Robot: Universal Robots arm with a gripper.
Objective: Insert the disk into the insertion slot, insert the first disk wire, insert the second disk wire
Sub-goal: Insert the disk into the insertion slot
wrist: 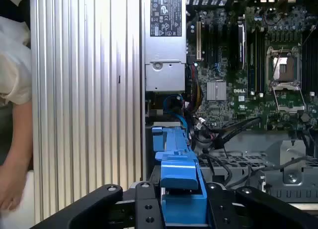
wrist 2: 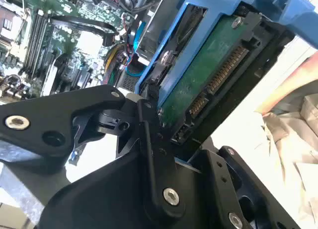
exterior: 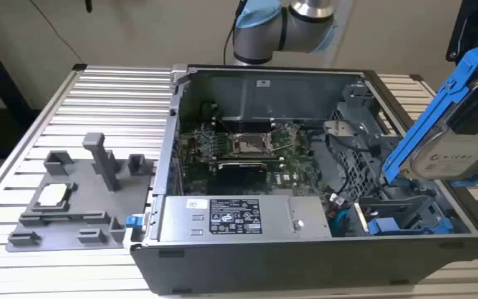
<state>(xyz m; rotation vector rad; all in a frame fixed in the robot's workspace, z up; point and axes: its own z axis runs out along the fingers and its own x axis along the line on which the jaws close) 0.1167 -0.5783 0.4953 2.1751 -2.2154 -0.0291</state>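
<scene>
Holding the flat silver-grey metal disk [exterior: 463, 140], clipped in a bright blue plastic frame, with the black pincer [wrist: 181, 209]. Fingers [wrist: 145, 209] closed on the frame's two sides, blue plastic pinched between them in the first wrist view. Second wrist view: green circuit-board side and connector row of the disk right at the pincer.

Carrying the disk on edge and tilted, in the air over the exterior view's right side of the open grey sheet-metal computer case [exterior: 264, 87]. Not yet in the insertion slot [exterior: 405, 205], the narrow grey sheet-metal bay below the pincer, apart from the disk, just above a second blue-framed drive [exterior: 409, 225].

Beside the slot: blue and black cables [exterior: 343, 215]; cannot tell whether plugged.

Beyond the pincer, inside the case: green motherboard [exterior: 248, 146] and silver power-supply box with a white label [exterior: 226, 218].

Farther from the pincer, past the case: grey plastic fixture plate with upright posts [exterior: 81, 187] on the ribbed aluminium table [exterior: 106, 106].

At the table's edge in the first wrist view: a person's forearm [wrist: 12, 144].
</scene>
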